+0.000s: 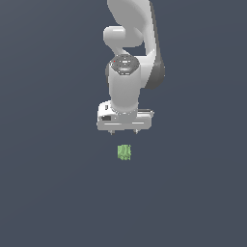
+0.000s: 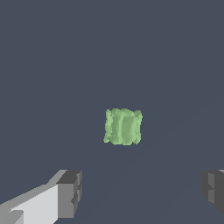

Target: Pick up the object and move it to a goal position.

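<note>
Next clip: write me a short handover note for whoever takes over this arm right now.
Claw: open, empty, fingers spread wide, pointing down.
Object: the small light-green lumpy block lies on the dark grey floor, apart from the claw; the wrist view shows it between and beyond the fingertips.
Done: claw roughly lined up with the block.
Left: descend, close on the block, lift, carry to the goal. No goal marker shows in either view.

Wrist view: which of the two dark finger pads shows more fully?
The dark grey pad on the white finger, nearer the light-green lumpy block; the other pad is cropped.
</note>
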